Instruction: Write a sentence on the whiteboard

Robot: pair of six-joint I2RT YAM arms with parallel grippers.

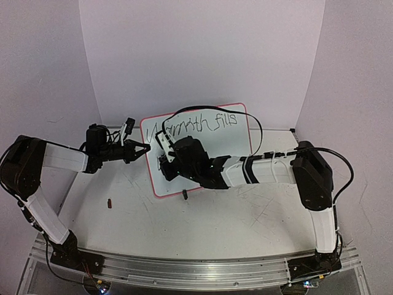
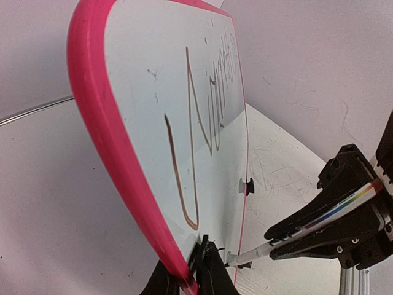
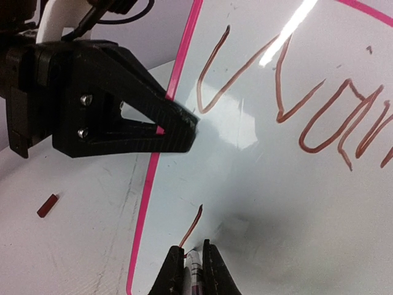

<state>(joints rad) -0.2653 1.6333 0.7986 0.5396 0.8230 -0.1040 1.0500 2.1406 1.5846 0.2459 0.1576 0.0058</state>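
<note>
Well, from the top view, the whiteboard [image 1: 230,144] stands in the middle of the table [image 1: 245,221], and the sentence [image 1: 199,126] runs along its far part. My left gripper [image 1: 142,149] is pressed tight on the board's left edge. My right gripper [image 1: 164,165] sits low at the board's left side, and my right arm [image 1: 258,169] covers the near part of the board. I think that arm could rub the words and smear them if it slides too far up.

From my left wrist, my left fingers [image 2: 184,279] pinch the pink frame [image 2: 98,92] partway along the left edge. The pen [image 2: 319,218] is pinched in my right gripper [image 2: 273,243], and its tip is near the board's left edge. Two black feet show on the right edge. If I push the pen too hard, the board could tip back or slip out of my left pinch, and then the letters would go wobbly.

From my right wrist, my right fingers [image 3: 175,270] squeeze the pen [image 3: 195,267], and a short new stroke [image 3: 191,226] starts just above it. This stroke is very near the frame and my left gripper [image 3: 181,126]. I think my two grippers could bump here, or the pen could run off the left edge. The pen could also twist in my fingers and leave a bad line. A small red bit [image 3: 47,204] lies on the table to the left, well apart from the board
</note>
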